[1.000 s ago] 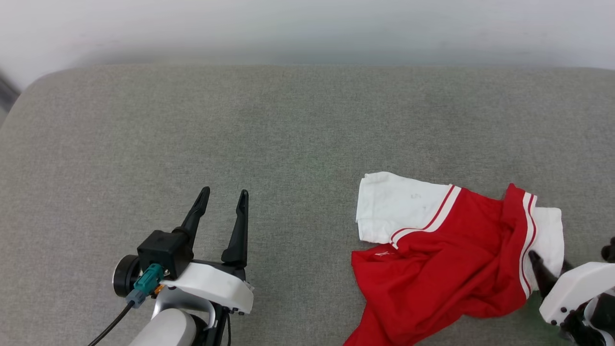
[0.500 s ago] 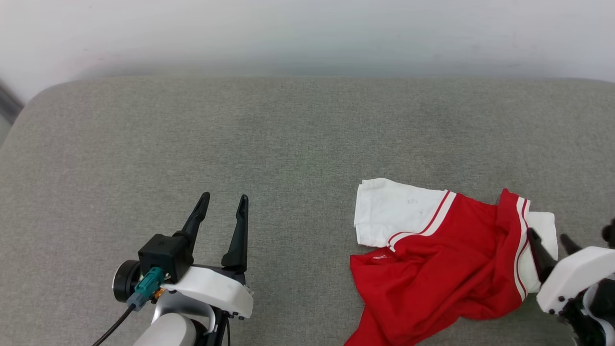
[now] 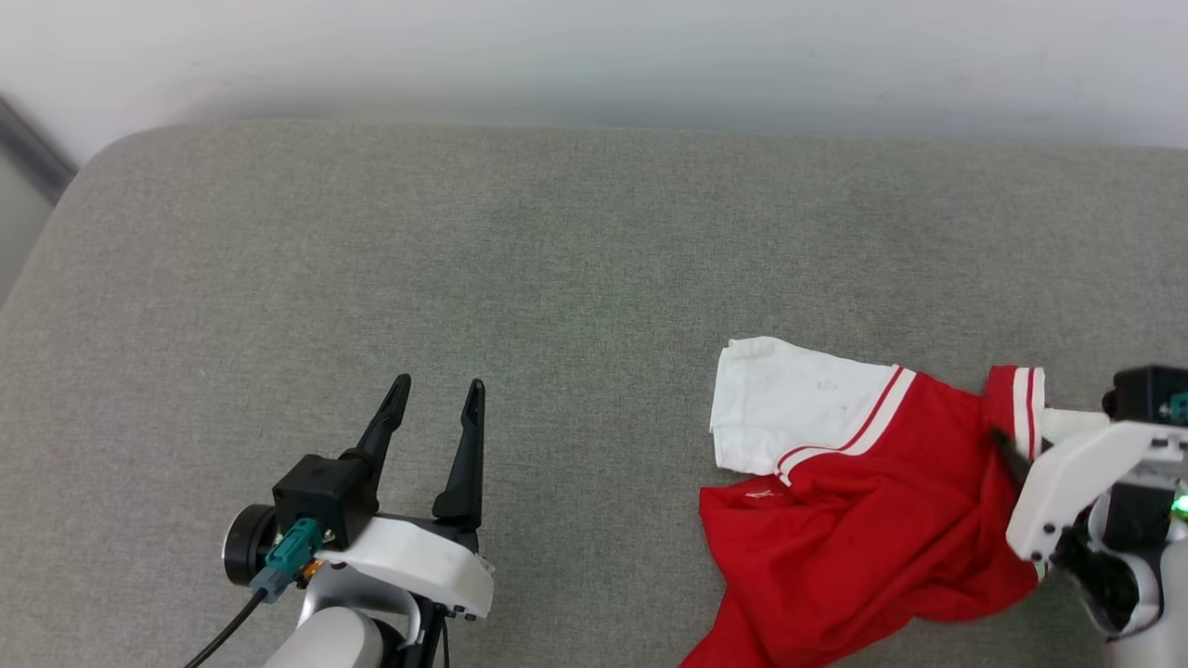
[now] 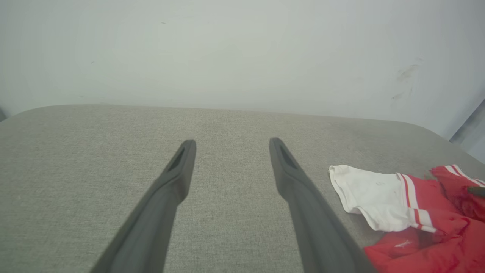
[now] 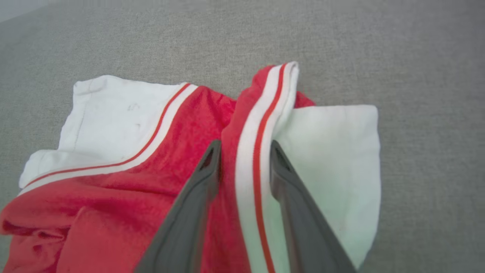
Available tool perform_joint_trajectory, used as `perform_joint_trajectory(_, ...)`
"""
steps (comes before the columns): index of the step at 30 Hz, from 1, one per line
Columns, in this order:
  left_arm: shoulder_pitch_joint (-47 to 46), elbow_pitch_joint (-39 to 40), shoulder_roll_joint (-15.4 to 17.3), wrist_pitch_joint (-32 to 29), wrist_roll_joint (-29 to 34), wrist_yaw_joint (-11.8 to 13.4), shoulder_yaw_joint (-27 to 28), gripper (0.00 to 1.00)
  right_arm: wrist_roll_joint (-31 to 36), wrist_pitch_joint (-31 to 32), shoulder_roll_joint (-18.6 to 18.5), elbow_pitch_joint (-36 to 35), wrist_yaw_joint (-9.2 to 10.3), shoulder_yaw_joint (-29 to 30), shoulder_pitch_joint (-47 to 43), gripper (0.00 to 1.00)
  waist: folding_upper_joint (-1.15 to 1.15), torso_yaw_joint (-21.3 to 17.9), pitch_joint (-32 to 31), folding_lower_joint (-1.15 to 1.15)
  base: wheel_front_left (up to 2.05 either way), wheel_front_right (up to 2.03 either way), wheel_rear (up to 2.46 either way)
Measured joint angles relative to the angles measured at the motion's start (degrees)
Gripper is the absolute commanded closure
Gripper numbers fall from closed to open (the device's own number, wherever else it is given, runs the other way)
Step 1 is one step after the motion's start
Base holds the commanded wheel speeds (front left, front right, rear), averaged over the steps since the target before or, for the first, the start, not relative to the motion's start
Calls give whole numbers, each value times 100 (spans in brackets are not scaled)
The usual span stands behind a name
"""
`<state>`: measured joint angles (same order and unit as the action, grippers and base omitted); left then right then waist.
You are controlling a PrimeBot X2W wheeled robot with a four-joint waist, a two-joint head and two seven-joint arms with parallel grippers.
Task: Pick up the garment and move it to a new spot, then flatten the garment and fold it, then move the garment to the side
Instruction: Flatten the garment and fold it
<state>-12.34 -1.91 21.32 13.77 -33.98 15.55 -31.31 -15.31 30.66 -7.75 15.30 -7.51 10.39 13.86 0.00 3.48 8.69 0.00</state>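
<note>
The garment [image 3: 863, 520] lies crumpled on the grey cushion [image 3: 557, 260] at the right, red body with white sleeves; its lower part runs off the bottom of the head view. My right gripper [image 5: 244, 143] is down on it, one finger [image 5: 197, 189] on the red cloth and the other on the white sleeve, straddling the raised red-and-white striped seam fold. Its jaws stand partly apart with that fold between them. In the head view the right gripper [image 3: 1021, 431] sits at the garment's right end. My left gripper [image 3: 438, 382] hovers open and empty at the lower left, well clear of the garment [image 4: 379, 189].
The cushion's rounded far edge meets a pale wall [image 3: 594, 56]. Its left corner [image 3: 102, 158] curves down to a floor strip. Bare grey fabric stretches across the middle and left.
The head camera has shifted slightly. My right gripper has moved forward onto the striped seam and its jaws have narrowed around the fold. The left arm has stayed put.
</note>
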Motion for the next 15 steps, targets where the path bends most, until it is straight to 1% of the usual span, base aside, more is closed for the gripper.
perform_joint_trajectory(6,-76,4,-3,5,4,-19,-15,0,18,-332,-152,356,0,-107,598,100,0,25,88,0,0,0,0)
perform_joint_trajectory(10,-138,11,-15,8,12,-42,-40,0,70,-612,-257,642,1,-198,1174,100,0,48,205,0,0,0,0)
perform_joint_trajectory(13,-218,3,-22,8,35,-53,-48,0,119,-743,-278,975,0,-441,1577,100,0,75,305,0,0,0,0)
perform_joint_trajectory(15,-240,-10,-38,8,44,-81,-68,0,171,-742,-290,1278,0,-730,1712,100,0,111,362,0,0,0,0)
